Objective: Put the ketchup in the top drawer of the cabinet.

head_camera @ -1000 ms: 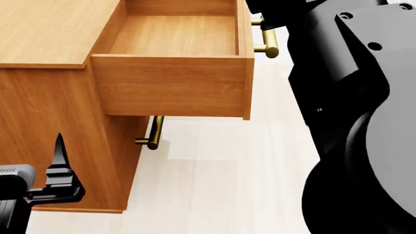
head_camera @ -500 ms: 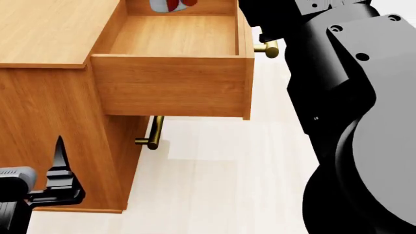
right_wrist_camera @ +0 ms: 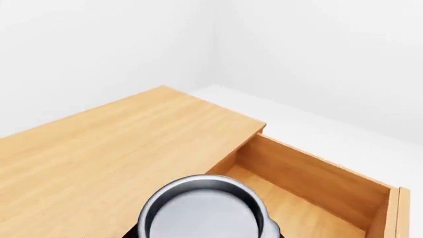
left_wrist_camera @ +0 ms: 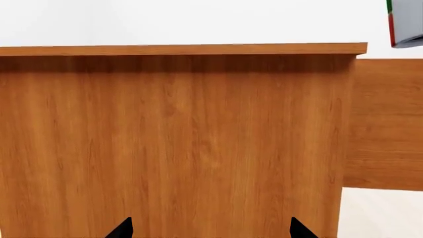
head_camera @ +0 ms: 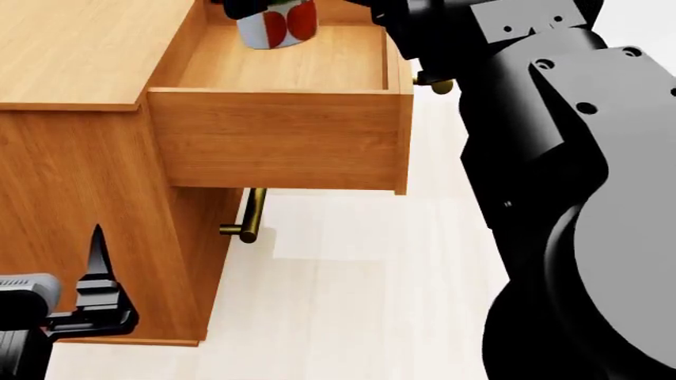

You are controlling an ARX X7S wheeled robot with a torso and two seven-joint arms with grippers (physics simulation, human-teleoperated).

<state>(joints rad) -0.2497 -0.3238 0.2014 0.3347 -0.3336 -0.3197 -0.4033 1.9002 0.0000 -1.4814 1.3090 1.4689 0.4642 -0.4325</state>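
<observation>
top drawer (head_camera: pixel 280 119) of the cabinet (head_camera: pixel 74 158) is pulled out, open, inside bare wood as far as visible. ketchup (head_camera: pixel 277 22) hangs above the drawer's far part, upright-ish, top cut off by the frame edge in the head view; red label and grey base show, lettering not readable. whether it touches the drawer floor can't be told, it looks raised.

right gripper (head_camera: pixel 248 8) is at the can, mostly out of frame in the head view, only a black bit at the can's left. right wrist view shows the can's silver-grey lid (right_wrist_camera: pixel 201 210) from close up, dark finger parts on either side at the frame's bottom edge, so it looks clamped on the can; the fingers themselves are barely visible. right arm (head_camera: pixel 560 198) is a big black mass covering the right of the head view, hiding most of the top handle (head_camera: pixel 435 83), only a brass stub shows.

lower drawer handle (head_camera: pixel 248 215) is visible under the open drawer, the lower drawer front is seen edge-on.

left gripper (head_camera: pixel 100 277) is low and near, beside the cabinet's near side, holding nothing. left wrist view shows two black fingertips (left_wrist_camera: pixel 122 229) well apart, so it is spread wide, facing the cabinet side panel. a sliver of the can is at that view's corner, cut off.

floor (head_camera: pixel 359 301) is pale.
</observation>
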